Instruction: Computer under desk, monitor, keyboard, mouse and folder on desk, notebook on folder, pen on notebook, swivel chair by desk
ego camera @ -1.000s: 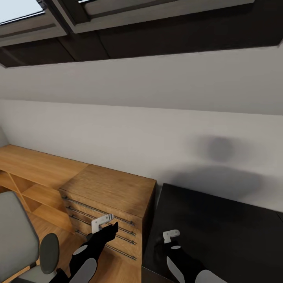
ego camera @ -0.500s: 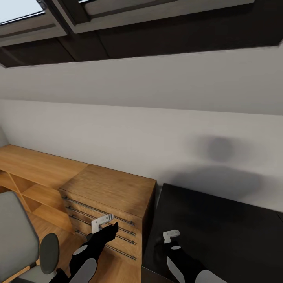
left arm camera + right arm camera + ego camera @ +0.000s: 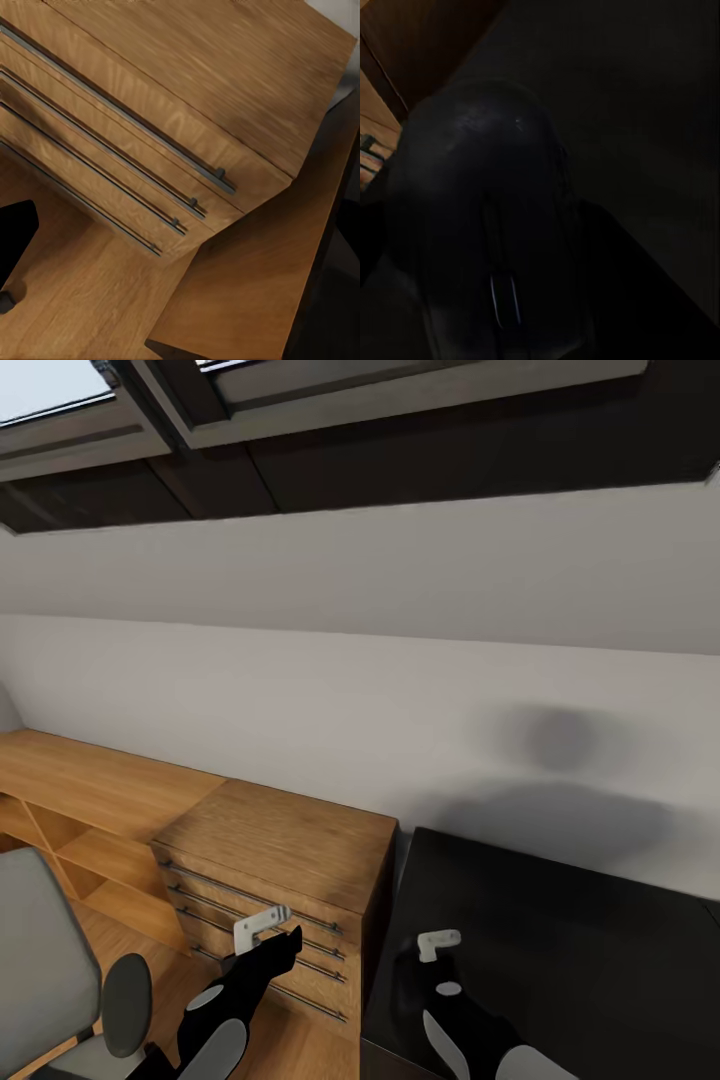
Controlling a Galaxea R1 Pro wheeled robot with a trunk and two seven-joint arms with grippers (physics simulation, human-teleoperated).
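Sloped attic wall ahead. The mouse (image 3: pixel 487 225) sits right before my right claw (image 3: pixel 437 943), low over the counter (image 3: pixel 580 950), I judge for setting down; whether it's pinched, I can't tell. Left claw (image 3: pixel 262 925) idles before the chest (image 3: pixel 290 840), state unclear. Right claw has edged forward since a second ago.

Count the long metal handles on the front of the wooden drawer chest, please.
4 handles, stacked one under another across the wooden drawer chest front; in the head view the left arm may hide part.
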